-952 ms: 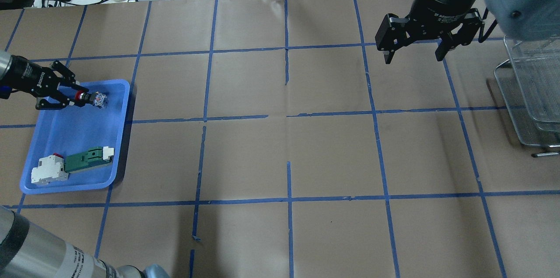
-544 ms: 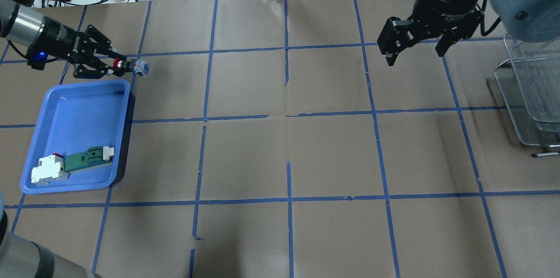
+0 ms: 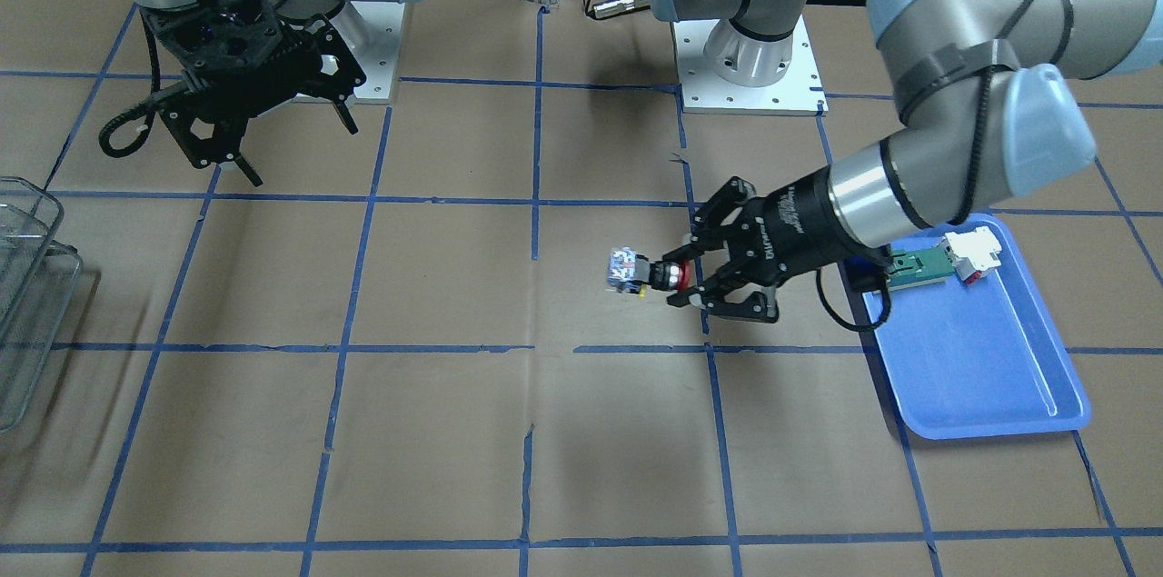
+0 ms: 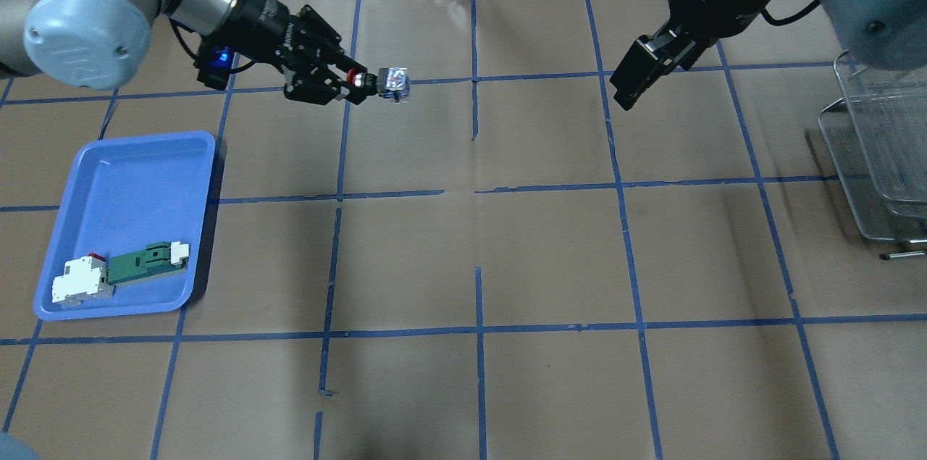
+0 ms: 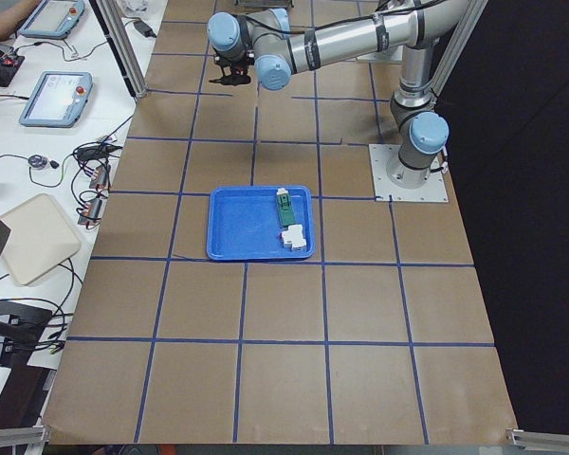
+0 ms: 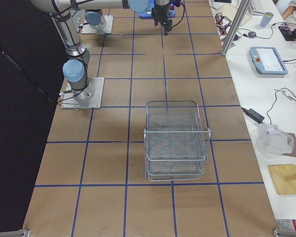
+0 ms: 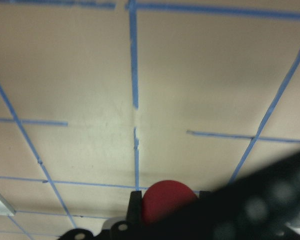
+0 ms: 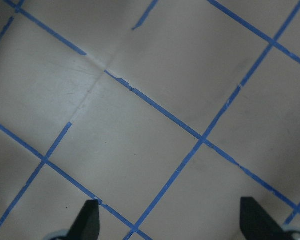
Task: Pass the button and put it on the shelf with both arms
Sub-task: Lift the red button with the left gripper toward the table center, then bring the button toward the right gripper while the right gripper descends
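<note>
My left gripper point(image 4: 356, 82) is shut on the red head of the button point(image 4: 395, 83) and holds it in the air over the table, left of centre. The button's blue-and-clear block points toward the right arm. The front-facing view shows the same: the left gripper point(image 3: 680, 277) with the button point(image 3: 625, 272) sticking out. The red head point(image 7: 167, 200) fills the bottom of the left wrist view. My right gripper point(image 4: 631, 80) is open and empty, high over the far right of the table; its fingertips point(image 8: 87, 220) stand wide apart. The wire shelf point(image 4: 876, 148) stands at the right edge.
A blue tray point(image 4: 123, 177) at the left holds a green-and-white module point(image 4: 127, 272). The table is brown paper with a blue tape grid. The shelf also shows in the front-facing view point(image 3: 27, 286) and the exterior right view point(image 6: 175, 143). Cables lie beyond the far edge.
My left gripper has lifted the button out of the blue tray and carried it right, toward the table's middle. My right gripper has turned and shifted slightly left.
</note>
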